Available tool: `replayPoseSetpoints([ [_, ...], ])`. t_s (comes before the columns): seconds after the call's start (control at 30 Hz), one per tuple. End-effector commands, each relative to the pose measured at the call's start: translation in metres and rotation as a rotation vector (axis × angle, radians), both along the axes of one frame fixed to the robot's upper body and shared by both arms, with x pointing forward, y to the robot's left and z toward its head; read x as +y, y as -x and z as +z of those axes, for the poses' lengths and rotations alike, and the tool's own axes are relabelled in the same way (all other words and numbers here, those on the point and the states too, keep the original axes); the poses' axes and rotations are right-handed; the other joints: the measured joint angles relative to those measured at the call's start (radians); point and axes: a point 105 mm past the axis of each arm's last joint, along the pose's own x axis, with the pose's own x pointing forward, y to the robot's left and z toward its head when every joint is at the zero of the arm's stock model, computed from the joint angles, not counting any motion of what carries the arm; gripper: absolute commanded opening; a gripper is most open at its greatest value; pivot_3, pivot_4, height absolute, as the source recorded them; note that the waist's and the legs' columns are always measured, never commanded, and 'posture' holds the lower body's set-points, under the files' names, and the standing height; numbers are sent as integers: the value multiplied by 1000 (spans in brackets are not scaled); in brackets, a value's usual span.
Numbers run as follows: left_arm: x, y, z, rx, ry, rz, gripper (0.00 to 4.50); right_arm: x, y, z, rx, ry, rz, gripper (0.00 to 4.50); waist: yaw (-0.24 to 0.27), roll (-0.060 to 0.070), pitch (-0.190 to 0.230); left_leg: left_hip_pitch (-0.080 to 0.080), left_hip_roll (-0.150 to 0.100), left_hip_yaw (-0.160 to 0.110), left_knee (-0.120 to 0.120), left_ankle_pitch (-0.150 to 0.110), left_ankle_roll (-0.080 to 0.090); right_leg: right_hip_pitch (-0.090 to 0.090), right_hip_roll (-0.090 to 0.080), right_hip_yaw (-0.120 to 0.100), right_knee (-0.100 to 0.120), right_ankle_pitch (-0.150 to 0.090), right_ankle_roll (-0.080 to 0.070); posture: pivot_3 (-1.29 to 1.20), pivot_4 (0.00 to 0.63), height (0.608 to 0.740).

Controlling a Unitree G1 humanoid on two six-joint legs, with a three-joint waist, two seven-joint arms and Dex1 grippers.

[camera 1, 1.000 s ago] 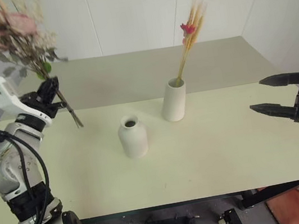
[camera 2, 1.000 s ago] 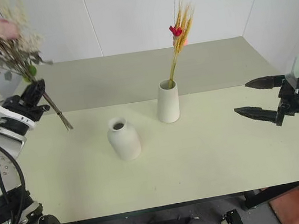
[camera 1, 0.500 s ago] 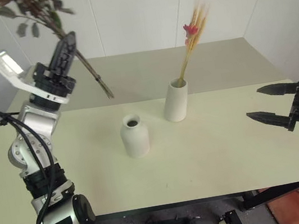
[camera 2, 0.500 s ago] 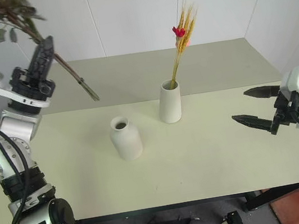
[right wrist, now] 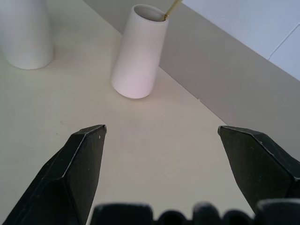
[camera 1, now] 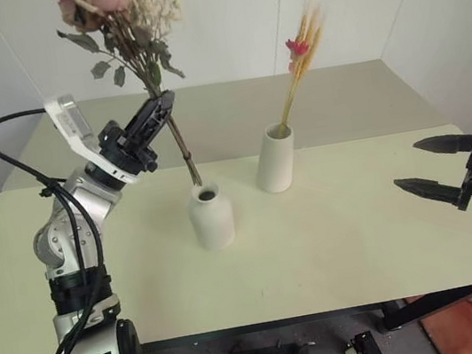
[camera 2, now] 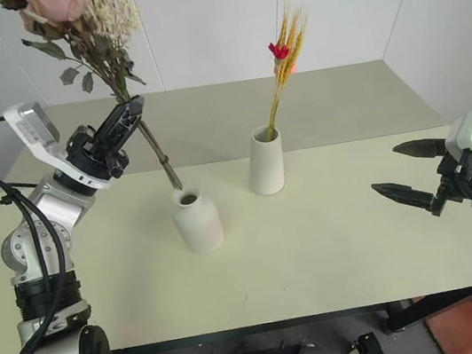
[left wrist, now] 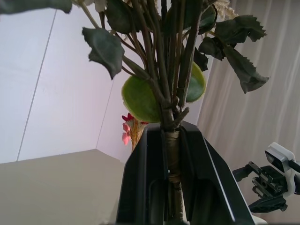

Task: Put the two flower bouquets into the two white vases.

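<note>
Between the left pincer's [camera 1: 157,116] two black fingers, clamped tight, run the brown stems of the bushy bunch of pink blooms, cream sprays and green leaves [camera 1: 116,16]; blooms rise above it, stem ends hang just over the mouth of the shorter rounded white ceramic vase [camera 1: 211,216]. That arm reaches up and inward. Beyond stands the tall tapering white vase [camera 1: 274,158] holding the slim yellow wheat-like bunch [camera 1: 300,54]. Well apart, the right pincer [camera 1: 436,167] gapes empty, level above the pale surface [camera 1: 336,242]. Its wrist view shows both vases.
</note>
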Motion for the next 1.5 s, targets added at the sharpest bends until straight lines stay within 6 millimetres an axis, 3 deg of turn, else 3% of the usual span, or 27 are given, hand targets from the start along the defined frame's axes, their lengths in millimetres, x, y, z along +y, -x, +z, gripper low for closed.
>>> replayPoseSetpoints([
  [0.03,-5,1,4,-35,-7,-18,108,0,2,14,-66,40,-6,4500,0,0,0,0,0,0,0,0,0,0,0,0,0,0,0,0,150,740],
  [0.4,-15,-6,-14,-7,-34,-53,108,0,2,13,-77,47,-24,4500,1,0,0,0,0,0,0,0,0,0,0,0,0,0,0,0,150,740],
  [0.67,-18,7,-31,-36,-152,-141,108,-1,2,13,-83,46,-33,4500,-1,0,0,0,0,0,0,0,0,0,0,0,0,0,0,0,150,740],
  [1.1,-7,33,-46,-56,-286,-188,4414,3,-3,10,-76,38,-16,4500,-2,0,0,0,0,0,0,0,0,-1,0,0,0,0,0,0,150,740],
  [1.27,-11,36,-63,-69,-487,-156,4464,5,-10,9,-76,38,-11,4500,-1,0,0,0,0,0,0,0,0,-1,0,0,0,0,0,0,150,740],
  [1.5,-3,27,-54,-76,-586,-52,4464,7,-17,8,-80,40,-4,4500,1,0,0,-2,0,0,0,0,0,-2,0,0,-1,0,0,0,150,740],
])
